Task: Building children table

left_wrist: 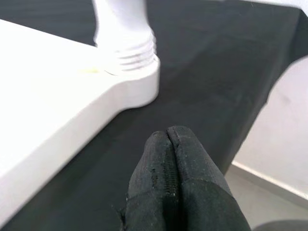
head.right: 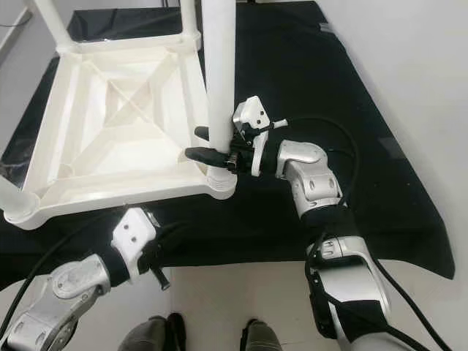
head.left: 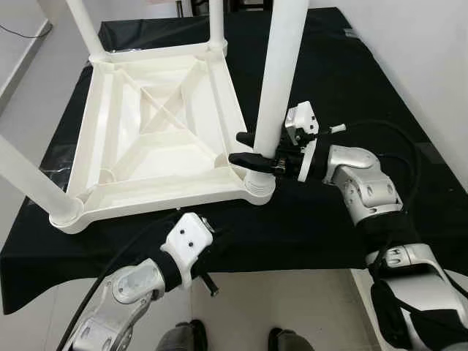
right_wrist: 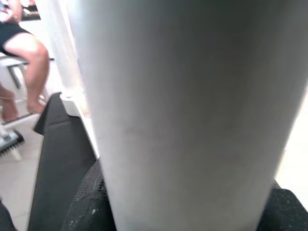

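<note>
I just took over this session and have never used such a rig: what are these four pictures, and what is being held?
The two wide pictures come from the humanoid robot's head, looking down; the other two come from cameras on its wrists. An upside-down white plastic children's table lies on a black cloth-covered surface, its round white legs pointing up. The right gripper, two long black fingers on a silver arm, is closed around the near-right white leg, just above its ribbed socket. The right wrist view shows that leg up close, with a seated person's legs behind. The left gripper is shut and empty, by the cloth's near edge.
</note>
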Robot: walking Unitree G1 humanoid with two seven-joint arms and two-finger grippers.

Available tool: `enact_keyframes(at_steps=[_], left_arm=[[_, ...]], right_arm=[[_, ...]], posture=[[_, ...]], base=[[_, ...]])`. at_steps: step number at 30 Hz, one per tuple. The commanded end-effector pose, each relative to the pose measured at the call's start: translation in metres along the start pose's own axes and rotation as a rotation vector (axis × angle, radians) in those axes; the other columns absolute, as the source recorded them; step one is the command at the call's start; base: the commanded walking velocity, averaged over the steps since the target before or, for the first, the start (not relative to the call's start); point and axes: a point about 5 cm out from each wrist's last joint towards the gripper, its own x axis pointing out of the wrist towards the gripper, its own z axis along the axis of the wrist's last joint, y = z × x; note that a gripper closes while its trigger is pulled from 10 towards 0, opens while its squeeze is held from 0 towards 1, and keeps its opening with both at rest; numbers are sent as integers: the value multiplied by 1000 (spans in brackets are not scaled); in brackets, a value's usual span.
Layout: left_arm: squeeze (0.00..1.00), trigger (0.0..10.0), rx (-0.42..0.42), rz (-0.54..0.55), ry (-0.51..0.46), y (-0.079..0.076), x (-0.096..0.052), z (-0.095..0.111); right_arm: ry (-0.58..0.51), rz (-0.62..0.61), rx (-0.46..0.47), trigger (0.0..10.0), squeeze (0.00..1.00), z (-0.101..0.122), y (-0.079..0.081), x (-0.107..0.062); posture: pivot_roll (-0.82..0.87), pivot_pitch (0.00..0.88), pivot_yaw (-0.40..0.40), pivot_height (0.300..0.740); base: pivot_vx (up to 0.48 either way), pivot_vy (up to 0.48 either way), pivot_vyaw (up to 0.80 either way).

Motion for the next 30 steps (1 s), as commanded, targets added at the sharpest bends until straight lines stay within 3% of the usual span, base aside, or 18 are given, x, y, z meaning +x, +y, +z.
enact_keyframes(at_steps=[1, 4, 5, 6, 7, 9, 11, 16, 17, 18, 19, 20, 21, 22, 23, 28, 29, 30], left_arm=[[0, 10000, -36, 11, 9, 2, -3, -7], [0, 10000, -41, 13, 10, 3, -4, -8], [0, 10000, -50, 14, 11, 5, -5, -9], [0, 10000, -67, 21, 10, 6, -7, -10], [0, 10000, -67, 21, 10, 6, -7, -10], [0, 10000, -115, 46, 18, 6, -13, -13], [0, 10000, -122, 47, 23, 5, -14, -15], [0, 10000, -121, 41, 30, 1, -14, -19], [0, 10000, -132, 57, 26, 1, -14, -20], [0, 10000, -132, 57, 26, 1, -14, -20], [0, 10000, -142, 63, 22, 1, -13, -21], [0, 10000, -154, 67, 18, 1, -13, -21], [0, 10000, -164, 65, 14, 2, -11, -22], [0, 10000, -164, 65, 14, 2, -11, -22], [0, 10000, -172, 60, 10, 2, -10, -23], [0, 10000, -206, 38, -4, 2, -7, -25], [0, 10000, -223, 33, -10, 2, -6, -25], [0, 10000, -236, 30, -16, 2, -5, -25]], right_arm=[[120, -70, 11, 0, 0, -25, 5, -12], [176, -138, 29, 0, 0, -35, 9, -16], [232, -252, 70, 0, 0, -46, 15, -17], [277, -507, 146, 0, 0, -60, 25, -17], [277, -507, 146, 0, 0, -60, 25, -17], [307, -702, 296, 0, 0, -71, 86, -10], [301, -674, 286, 0, 0, -71, 90, -6], [322, -670, 190, 0, 0, -74, 73, -6], [286, -667, 264, 4471, 0, -73, 72, -2], [286, -667, 264, 4471, 0, -73, 72, -2], [272, -680, 275, 10000, 0, -71, 70, -1], [247, -680, 287, 10000, 0, -68, 67, 1], [218, -668, 300, 10000, 796, -63, 65, 1], [218, -668, 300, 10000, 796, -63, 65, 1], [183, -629, 307, 10000, 1000, -59, 61, 2], [72, -418, 250, 10000, 1000, -37, 57, 5], [42, -330, 222, 10000, 831, -32, 55, 3], [25, -254, 195, 10000, 0, -28, 54, 0]], posture=[[28, 144, 15, 740], [19, 137, 14, 740], [5, 134, 12, 740], [2, 136, 18, 740], [2, 136, 18, 740], [-18, 118, 53, 740], [-21, 112, 54, 740], [7, 96, 35, 740], [1, 86, 37, 740], [1, 86, 37, 740], [-1, 81, 36, 740], [-3, 78, 35, 740], [-2, 67, 38, 740], [-2, 67, 38, 740], [-3, 62, 39, 740], [-2, 48, 41, 740], [-3, 41, 37, 740], [-2, 39, 35, 740]], base=[[0, 0, 0], [0, 0, 0], [0, 0, 0], [0, 0, 0], [0, 0, 0], [0, 0, 0], [0, 0, 0], [0, 0, 0], [0, 0, 0], [0, 0, 0], [0, 0, 0], [0, 0, 0], [0, 0, 0], [0, 0, 0], [0, 0, 0], [0, 0, 0], [0, 0, 0], [0, 0, 0]])
